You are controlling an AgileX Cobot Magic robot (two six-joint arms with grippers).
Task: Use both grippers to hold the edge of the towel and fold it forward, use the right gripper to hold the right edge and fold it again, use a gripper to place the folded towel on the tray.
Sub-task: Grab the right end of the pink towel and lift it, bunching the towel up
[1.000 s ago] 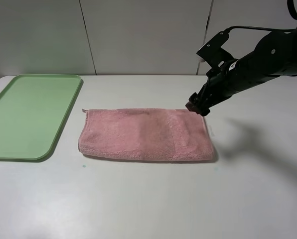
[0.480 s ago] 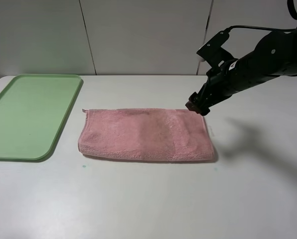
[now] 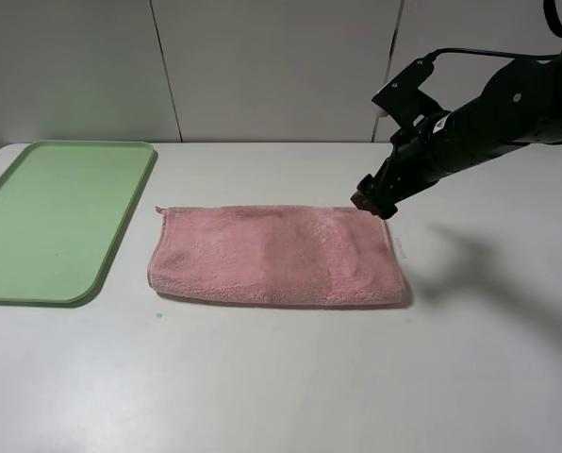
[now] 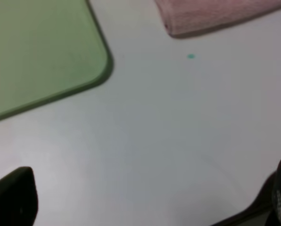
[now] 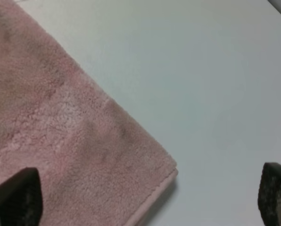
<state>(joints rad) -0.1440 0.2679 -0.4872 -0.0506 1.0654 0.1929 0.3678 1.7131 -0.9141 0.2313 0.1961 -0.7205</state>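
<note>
While the right gripper (image 3: 373, 201) hangs just over the far right corner of the towel (image 3: 272, 255), its two black fingers stand wide apart and hold nothing. Its own camera shows that corner between the fingers, with the thin stitched edge (image 5: 154, 195) in plain sight. The left gripper (image 4: 147, 197) is wide open too and holds nothing. It is over bare table (image 3: 281, 377), and the high camera does not show it.

The towel lies flat in the middle of the table, already folded once into a long strip, with its short ends to the left and right. It looks soft, fluffy and light, so it will likely bend and droop as soon as it is lifted. I think the fuzzy cloth will not slip much in the fingers. A good place to pinch is the right end, at the edge, deep enough to catch both layers, or the bottom one may stay behind.

Room looks easy. To the right of the towel and in front of it the table is bare, apart from a tiny green dot (image 3: 158, 314). The tray (image 3: 55, 217) lies to the left, near the towel but not touching it, with nothing on it. Its low rim could catch a hanging corner, so the towel should be lifted well over it
</note>
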